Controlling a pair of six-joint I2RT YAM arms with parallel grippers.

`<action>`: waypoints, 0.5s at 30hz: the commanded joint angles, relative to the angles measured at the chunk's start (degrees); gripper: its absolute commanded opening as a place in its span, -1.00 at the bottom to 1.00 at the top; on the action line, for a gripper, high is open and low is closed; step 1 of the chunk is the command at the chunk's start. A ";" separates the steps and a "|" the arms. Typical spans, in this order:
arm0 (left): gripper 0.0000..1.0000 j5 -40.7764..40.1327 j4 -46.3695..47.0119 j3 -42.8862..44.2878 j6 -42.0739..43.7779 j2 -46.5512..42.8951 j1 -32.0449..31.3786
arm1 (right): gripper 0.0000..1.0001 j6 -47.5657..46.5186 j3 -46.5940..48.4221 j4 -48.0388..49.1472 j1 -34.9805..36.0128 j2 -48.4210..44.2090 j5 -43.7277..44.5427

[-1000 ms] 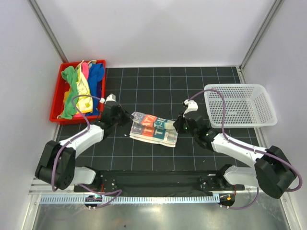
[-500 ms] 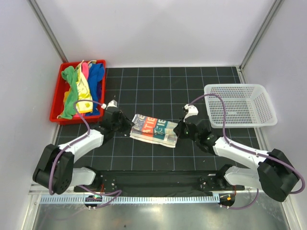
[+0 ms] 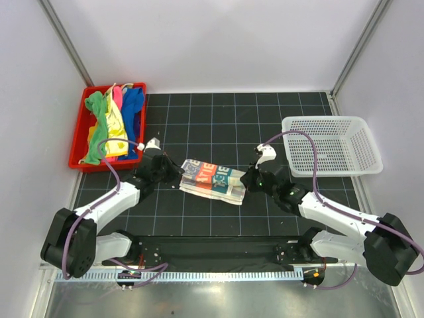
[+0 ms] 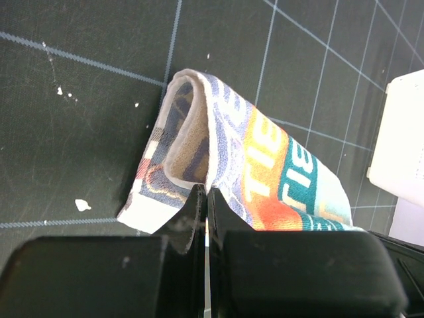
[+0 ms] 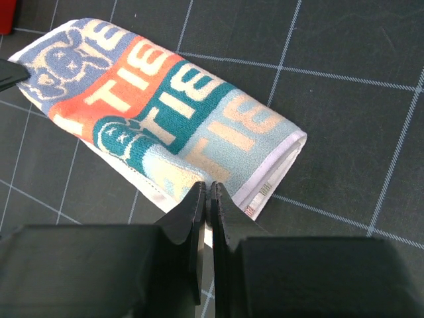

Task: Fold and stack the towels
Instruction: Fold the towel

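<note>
One small, soft, white printed towel [image 3: 211, 180] lies folded near the middle of the black gridded table [image 3: 218, 126] in the top view. Its long axis runs across from left to right, with the left end turned a little toward the far edge. The left gripper [image 3: 176, 174] sits at that left end and the right gripper [image 3: 244, 180] at the other, probably so that both ends of one layer can be carried over evenly in a fold. Loose green, pink, yellow and blue towels [image 3: 114, 122] fill the red plastic bin [image 3: 75, 142] by the far-left corner (none of them folded yet).

In the left wrist view, the left gripper [image 4: 204, 199] has its jaws pressed together on the printed towel [image 4: 265, 156], whose end curls up in an open loop.

In the right wrist view, the right gripper [image 5: 207, 193] is pinched on the long hem of the printed towel [image 5: 152, 106]. The lettering faces up and runs across the towel's width.
</note>
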 commanded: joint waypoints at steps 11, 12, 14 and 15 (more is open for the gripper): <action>-1.00 -0.22 -0.83 -1.11 0.87 -1.67 -0.05 | -0.85 1.51 -0.62 1.17 1.42 -1.29 -0.21; -1.00 -0.14 -0.39 -1.37 0.96 -1.49 -0.14 | -0.85 2.12 -0.97 1.79 1.50 -1.11 -0.21; -1.00 0.13 0.22 -2.16 0.87 -1.05 -0.14 | -0.85 2.83 -2.38 2.58 1.59 -0.50 -0.56; -1.00 0.21 0.31 -3.04 0.87 -0.79 -0.14 | -0.84 3.18 -2.73 3.28 1.59 -0.24 -0.65</action>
